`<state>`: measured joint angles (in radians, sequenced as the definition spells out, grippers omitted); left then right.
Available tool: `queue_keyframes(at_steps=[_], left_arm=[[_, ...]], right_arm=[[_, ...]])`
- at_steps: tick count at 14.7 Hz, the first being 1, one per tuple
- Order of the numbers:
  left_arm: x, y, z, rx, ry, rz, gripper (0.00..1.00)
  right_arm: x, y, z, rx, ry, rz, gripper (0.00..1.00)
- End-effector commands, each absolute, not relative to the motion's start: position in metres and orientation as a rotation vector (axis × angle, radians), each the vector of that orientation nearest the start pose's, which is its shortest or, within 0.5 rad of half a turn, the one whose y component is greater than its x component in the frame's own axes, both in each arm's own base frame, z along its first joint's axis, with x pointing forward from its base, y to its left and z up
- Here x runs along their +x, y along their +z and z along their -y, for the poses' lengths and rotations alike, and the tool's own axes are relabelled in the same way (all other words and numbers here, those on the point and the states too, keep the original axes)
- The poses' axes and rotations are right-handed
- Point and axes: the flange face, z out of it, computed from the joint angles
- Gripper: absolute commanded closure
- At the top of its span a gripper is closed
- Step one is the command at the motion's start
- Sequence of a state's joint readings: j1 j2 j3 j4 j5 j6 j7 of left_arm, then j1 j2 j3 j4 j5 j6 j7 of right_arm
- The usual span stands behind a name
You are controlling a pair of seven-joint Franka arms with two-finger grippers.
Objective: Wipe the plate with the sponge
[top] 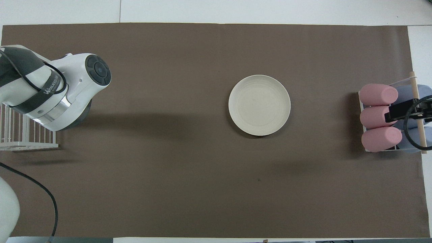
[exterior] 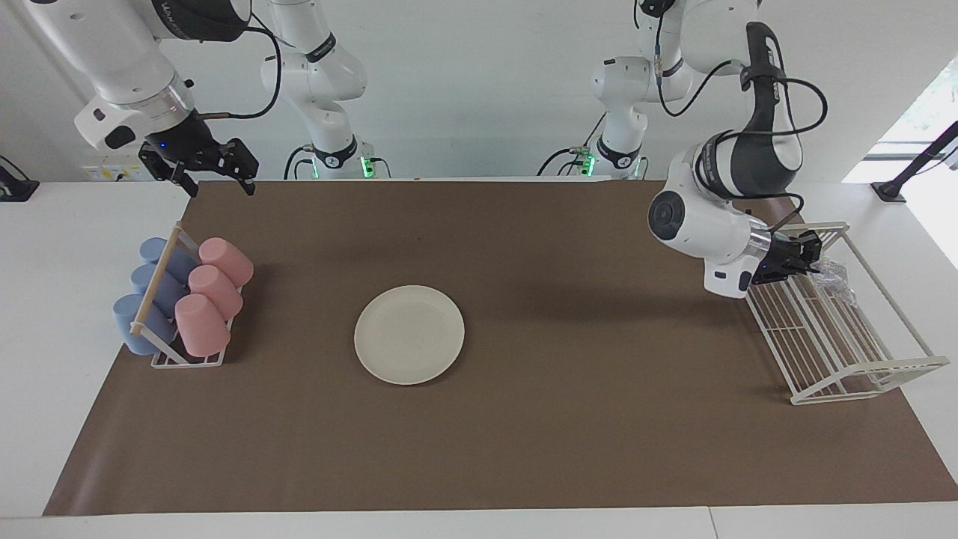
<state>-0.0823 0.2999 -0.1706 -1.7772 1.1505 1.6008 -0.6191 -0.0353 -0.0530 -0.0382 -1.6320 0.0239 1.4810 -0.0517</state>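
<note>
The cream-white plate lies flat on the brown mat near the table's middle; it also shows in the overhead view. The silvery, wrinkly sponge hangs from my left gripper over the white wire rack at the left arm's end of the table. My left gripper is high at that rack, holding the sponge. In the overhead view the left arm's body hides both the gripper and the sponge. My right gripper is open and empty, raised over the cup rack, where it waits.
A small rack of lying pink cups and blue cups stands at the right arm's end of the table. The brown mat covers most of the table. Part of the wire rack shows in the overhead view.
</note>
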Motion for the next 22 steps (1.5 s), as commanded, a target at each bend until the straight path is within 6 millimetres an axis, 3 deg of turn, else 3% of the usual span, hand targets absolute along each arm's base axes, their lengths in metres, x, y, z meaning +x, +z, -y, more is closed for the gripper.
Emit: queue_keyframes(at_steps=[1,6,14,15,16,17,22], left_arm=[[0.630,0.400,0.040,-1.966,-0.074,0.089,1.00],[0.629,0.382,0.023,-1.958,-0.091,0.143,1.00],[0.630,0.378,0.031,-1.993,-0.121,0.138,1.00],[0.630,0.378,0.031,-1.993,-0.120,0.136,0.89],[0.630,0.378,0.030,-1.993,-0.121,0.139,0.22],[0.631,0.379,0.030,-1.996,-0.124,0.143,0.02],[0.631,0.379,0.031,-1.998,-0.132,0.143,0.00]], right_arm=[[0.521,0.618,0.043,-3.123,0.133,-0.028,0.00],[0.528,0.622,0.044,-3.131,0.064,-0.029,0.00],[0.528,0.623,0.039,-3.132,0.057,-0.017,0.00],[0.528,0.623,0.038,-3.132,0.057,-0.014,0.00],[0.528,0.623,0.039,-3.131,0.059,-0.014,0.00],[0.528,0.623,0.038,-3.131,0.059,-0.014,0.00],[0.528,0.623,0.039,-3.130,0.057,-0.017,0.00]])
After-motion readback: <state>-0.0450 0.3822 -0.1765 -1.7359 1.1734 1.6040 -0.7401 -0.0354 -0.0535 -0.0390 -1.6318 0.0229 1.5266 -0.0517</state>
